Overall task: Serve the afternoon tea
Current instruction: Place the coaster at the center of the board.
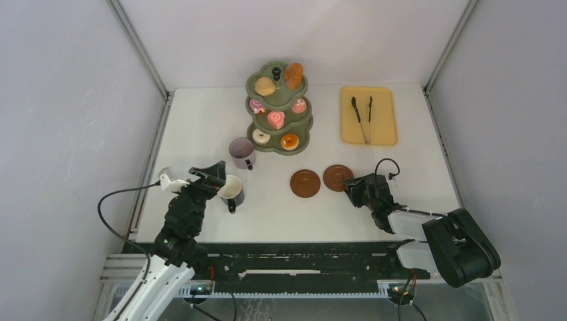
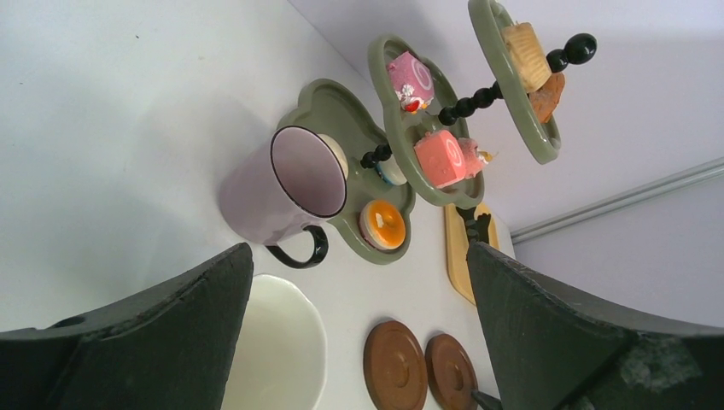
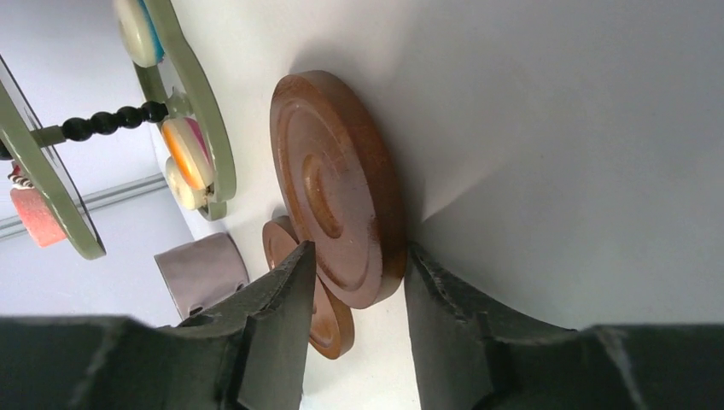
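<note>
The olive-green three-tier stand (image 1: 305, 124) with a black knob holds donuts, pink swirl cakes and buns at the back centre. A mauve-brown cup (image 1: 241, 152) stands in front of it. A second cup (image 1: 232, 190), white inside, stands nearer. My left gripper (image 1: 214, 176) is wide open beside this cup, whose rim (image 2: 282, 342) sits by the left finger. Two brown saucers lie side by side, the left saucer (image 1: 305, 182) and the right saucer (image 1: 336, 176). My right gripper (image 1: 350, 185) is open at the right saucer's near rim (image 3: 341, 171), which fills the gap between the fingers.
A flat orange-yellow tray (image 1: 384, 114) with black tongs (image 1: 362, 118) lies at the back right. Grey walls and metal posts enclose the table on three sides. The arm bases and a black rail run along the near edge.
</note>
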### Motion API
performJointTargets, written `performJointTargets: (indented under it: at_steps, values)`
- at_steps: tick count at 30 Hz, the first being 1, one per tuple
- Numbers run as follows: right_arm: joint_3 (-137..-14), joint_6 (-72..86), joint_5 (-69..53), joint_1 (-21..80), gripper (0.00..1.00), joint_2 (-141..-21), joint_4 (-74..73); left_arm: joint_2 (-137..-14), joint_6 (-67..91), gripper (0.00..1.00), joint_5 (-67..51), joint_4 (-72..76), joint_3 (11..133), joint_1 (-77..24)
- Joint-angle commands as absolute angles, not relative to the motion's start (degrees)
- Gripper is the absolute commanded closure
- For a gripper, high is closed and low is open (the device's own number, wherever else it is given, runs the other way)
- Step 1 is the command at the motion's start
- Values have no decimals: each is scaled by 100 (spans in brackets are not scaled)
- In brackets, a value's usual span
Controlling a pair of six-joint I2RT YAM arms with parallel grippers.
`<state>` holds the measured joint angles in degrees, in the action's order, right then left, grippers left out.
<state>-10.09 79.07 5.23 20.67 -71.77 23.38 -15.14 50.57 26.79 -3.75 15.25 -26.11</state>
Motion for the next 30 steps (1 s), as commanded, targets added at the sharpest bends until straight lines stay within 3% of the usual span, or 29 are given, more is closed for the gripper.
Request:
performJointTargets:
  at_steps: [1,6,16,20,23,30]
  values:
    - [-1077,7955,702,2236,47,-7171,1632,-1438,5019,0,2638,-325,1700,-2593]
    - [-1229,7954,1113,2520,39,-6728,1015,-1381,5027,0,2628,-366,1701,-2593]
    - [-1257,8210,1578,3045,39,-6057,207,-1299,5071,0,2567,-423,1720,-2593]
    - [-1583,8148,2168,3690,40,-5751,-284,-1208,5072,0,2571,-498,1726,-2593]
    - [-1993,7897,2559,4054,50,-5768,-483,-1195,5076,0,2565,-516,1747,-2593]
    - [-2724,7333,2494,4192,87,-6561,-260,-1202,5080,0,2555,-554,1793,-2593]
